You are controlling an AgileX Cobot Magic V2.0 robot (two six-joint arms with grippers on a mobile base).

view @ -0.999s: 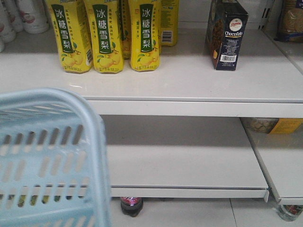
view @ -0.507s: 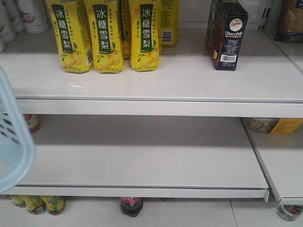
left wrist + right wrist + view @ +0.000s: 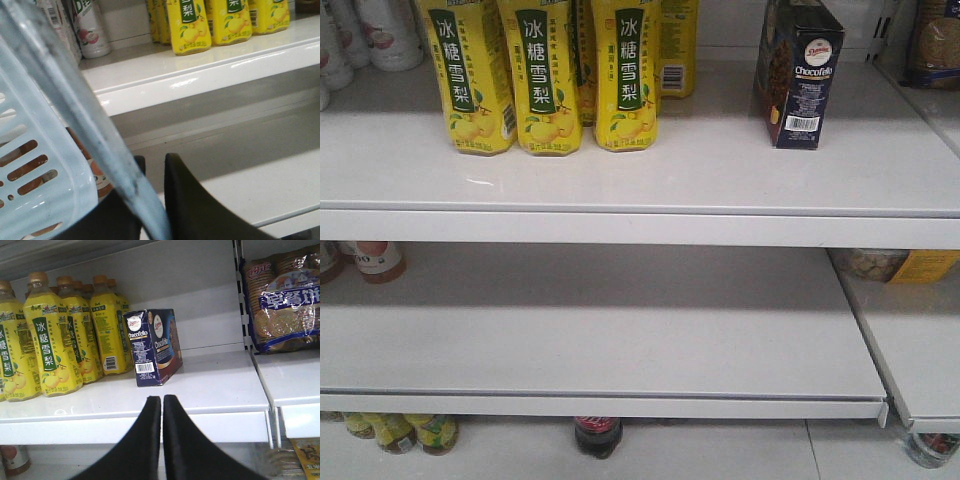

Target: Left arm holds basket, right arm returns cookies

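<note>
The cookies [image 3: 800, 72], a tall navy Chocofello carton [image 3: 152, 346], stand upright on the upper white shelf [image 3: 720, 175], right of the yellow bottles. My right gripper [image 3: 162, 399] is shut and empty, hanging in front of the shelf edge below the carton. In the left wrist view my left gripper [image 3: 152, 160] is shut on the flat handle [image 3: 95, 135] of the light blue basket [image 3: 35, 165], whose slotted side fills the lower left. The basket is out of the front view.
Yellow pear-drink bottles [image 3: 545, 75] stand in rows at the upper shelf's left. A biscuit bag [image 3: 285, 300] sits on the neighbouring shelf to the right. Small bottles [image 3: 370, 258] stand at the lower shelf's left. More bottles [image 3: 598, 435] stand on the floor beneath.
The basket has swung left and out of the front view, uncovering the lower shelf's left end and the floor bottles. The carton has not moved.
</note>
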